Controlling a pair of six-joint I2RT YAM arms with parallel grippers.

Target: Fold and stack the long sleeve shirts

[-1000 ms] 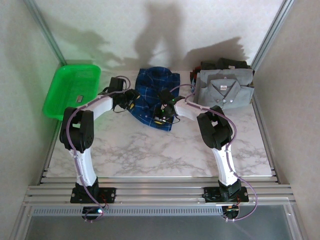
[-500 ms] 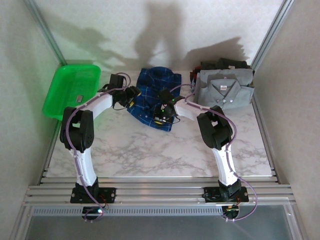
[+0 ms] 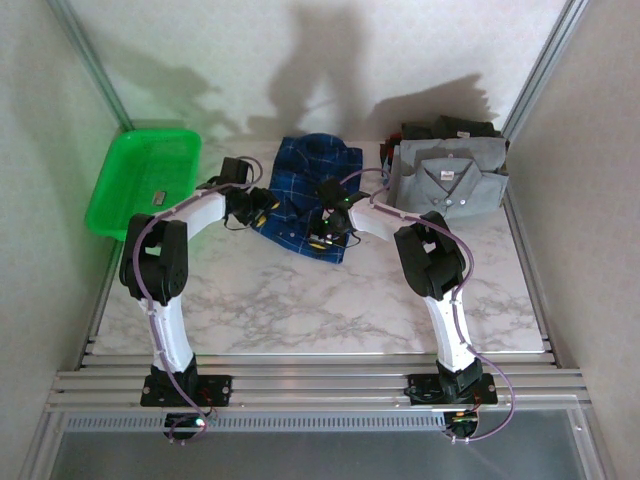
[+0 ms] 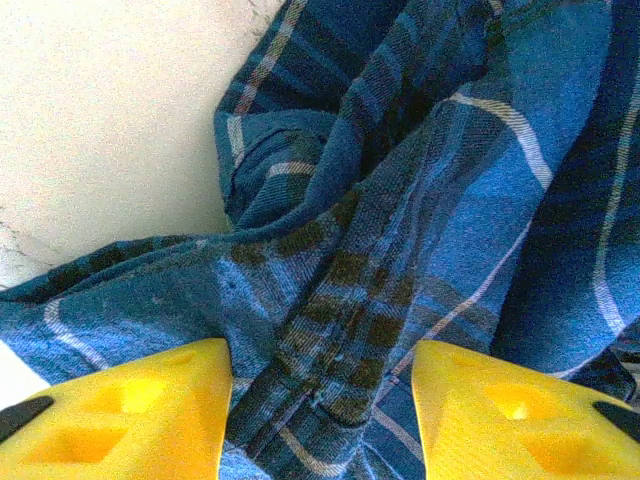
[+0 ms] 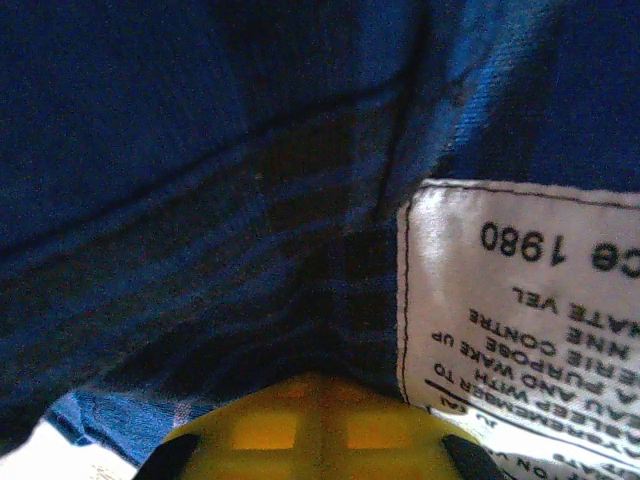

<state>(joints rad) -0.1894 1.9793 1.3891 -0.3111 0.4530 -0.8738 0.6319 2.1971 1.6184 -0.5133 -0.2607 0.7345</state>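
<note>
A dark blue plaid long sleeve shirt (image 3: 300, 190) lies crumpled at the back middle of the table. My left gripper (image 3: 262, 203) sits at its left edge, open. In the left wrist view its yellow fingers (image 4: 150, 405) straddle a ridge of the plaid cloth (image 4: 350, 290), with the left gripper (image 4: 320, 400) low over it. My right gripper (image 3: 325, 228) is at the shirt's near edge. In the right wrist view the right gripper (image 5: 320, 385) is shut on the plaid cloth (image 5: 200, 200), beside a white care label (image 5: 520, 320). A folded grey shirt (image 3: 450, 182) tops darker folded ones (image 3: 450, 128).
A green plastic basket (image 3: 145, 180) stands at the back left, holding a small item. Side walls and metal posts close in both flanks. The folded stack fills the back right corner. Bare marble table (image 3: 320, 300) stretches in front of the shirts.
My left gripper has shifted slightly along the plaid shirt's left edge and its jaws have narrowed a little. The right gripper stays shut in the same spot.
</note>
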